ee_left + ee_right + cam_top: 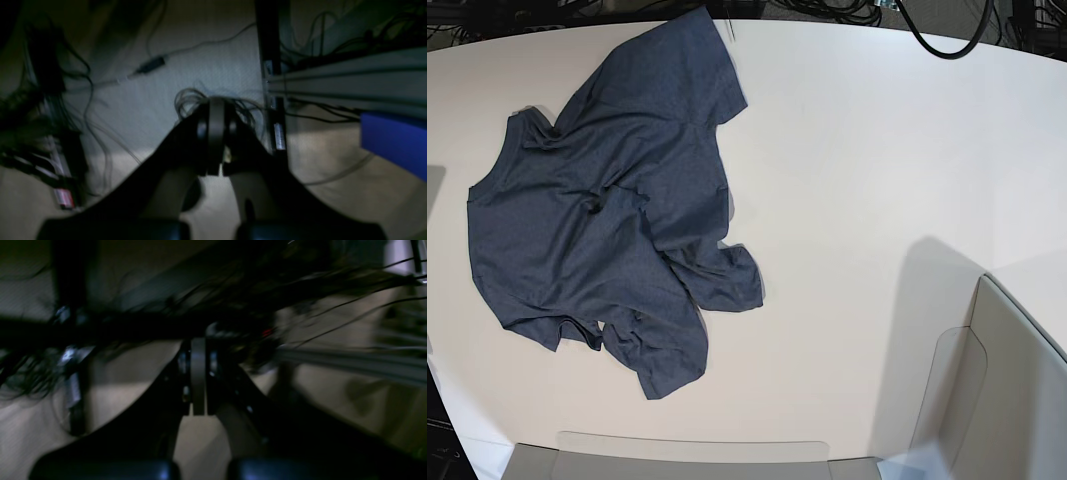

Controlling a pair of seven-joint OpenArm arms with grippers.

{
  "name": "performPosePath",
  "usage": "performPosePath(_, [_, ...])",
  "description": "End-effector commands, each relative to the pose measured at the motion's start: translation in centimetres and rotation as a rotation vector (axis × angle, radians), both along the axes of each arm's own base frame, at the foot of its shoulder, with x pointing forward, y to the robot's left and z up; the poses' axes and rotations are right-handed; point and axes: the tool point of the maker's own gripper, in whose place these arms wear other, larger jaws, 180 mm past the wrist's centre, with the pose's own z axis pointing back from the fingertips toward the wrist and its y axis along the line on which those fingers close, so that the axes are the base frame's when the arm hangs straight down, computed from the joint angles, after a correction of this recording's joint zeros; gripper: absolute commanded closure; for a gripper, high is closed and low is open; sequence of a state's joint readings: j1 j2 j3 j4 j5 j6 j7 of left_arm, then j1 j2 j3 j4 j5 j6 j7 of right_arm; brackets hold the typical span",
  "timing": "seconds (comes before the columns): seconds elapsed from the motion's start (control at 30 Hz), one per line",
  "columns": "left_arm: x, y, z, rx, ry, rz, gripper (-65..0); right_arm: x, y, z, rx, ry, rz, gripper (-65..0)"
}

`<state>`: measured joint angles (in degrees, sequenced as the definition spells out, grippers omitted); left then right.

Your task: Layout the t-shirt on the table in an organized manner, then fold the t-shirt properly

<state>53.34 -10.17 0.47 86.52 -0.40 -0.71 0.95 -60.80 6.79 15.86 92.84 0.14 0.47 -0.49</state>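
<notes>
In the base view the dark navy t-shirt (607, 220) lies crumpled on the left half of the off-white table (857, 150). One sleeve points toward the far edge, and folds are bunched at its near side. No lettering shows. Neither arm appears in the base view. The left wrist view shows my left gripper (217, 106) shut with nothing between its fingers, over dim floor and cables. In the right wrist view my right gripper (198, 343) is also shut and empty, in front of dark cables. The t-shirt does not show in either wrist view.
Grey translucent bin walls stand at the table's near edge (687, 455) and near right corner (987, 390). A black cable (947, 40) loops over the far edge. In the left wrist view there are an aluminium rail (350, 83), a blue block (393, 140) and tangled wires.
</notes>
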Motion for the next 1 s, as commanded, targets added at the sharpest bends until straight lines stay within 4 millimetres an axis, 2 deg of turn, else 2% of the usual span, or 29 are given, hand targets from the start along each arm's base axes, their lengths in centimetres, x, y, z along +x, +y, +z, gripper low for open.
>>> performPosePath(0.0, [0.3, 0.6, 1.4, 0.017, -0.029, -0.032, 0.0, 0.4, -1.3, 2.0, -0.044, -0.038, 0.004, 0.0])
performPosePath(0.13, [2.2, 0.6, 4.7, 0.025, -0.102, -0.100, 0.0, 2.9, -3.6, 7.0, -0.142, -0.137, 0.020, 0.0])
performPosePath(0.3, [6.5, 3.9, 9.3, 0.125, -0.247, -0.100, 0.0, 5.2, -6.7, 11.6, -0.266, -0.234, 0.012, 0.0])
performPosePath(0.4, [9.6, 6.5, 12.4, 0.209, -0.354, -0.080, 0.0, 6.9, -7.7, 13.4, -0.313, -0.302, 0.003, 0.0])
performPosePath(0.5, [13.8, 7.5, 15.8, 0.258, -0.495, -0.069, 0.0, 8.8, -8.6, 14.6, -0.335, -0.380, -0.026, 0.0])
performPosePath(0.57, [15.5, 8.0, 16.8, 0.278, -0.520, -0.049, 0.0, 9.7, -8.9, 15.1, -0.329, -0.426, -0.049, 0.0])
performPosePath(0.63, [18.0, 8.2, 17.8, 0.287, -0.551, -0.019, 0.0, 11.0, -8.9, 15.5, -0.321, -0.475, -0.064, 0.0])
performPosePath(0.73, [21.3, 8.2, 19.1, 0.283, -0.585, 0.025, 0.0, 12.9, -8.9, 16.2, -0.315, -0.549, -0.079, 0.0])
performPosePath(0.8, [23.6, 7.5, 19.7, 0.260, -0.608, 0.038, 0.0, 14.3, -8.8, 16.7, -0.310, -0.599, -0.085, 0.0])
performPosePath(0.9, [26.9, 5.6, 20.5, 0.210, -0.630, 0.028, 0.0, 16.9, -8.3, 17.6, -0.287, -0.679, -0.076, 0.0])
performPosePath(0.97, [28.9, 3.0, 20.8, 0.123, -0.630, -0.028, 0.0, 19.1, -7.4, 18.2, -0.242, -0.734, -0.037, 0.0])
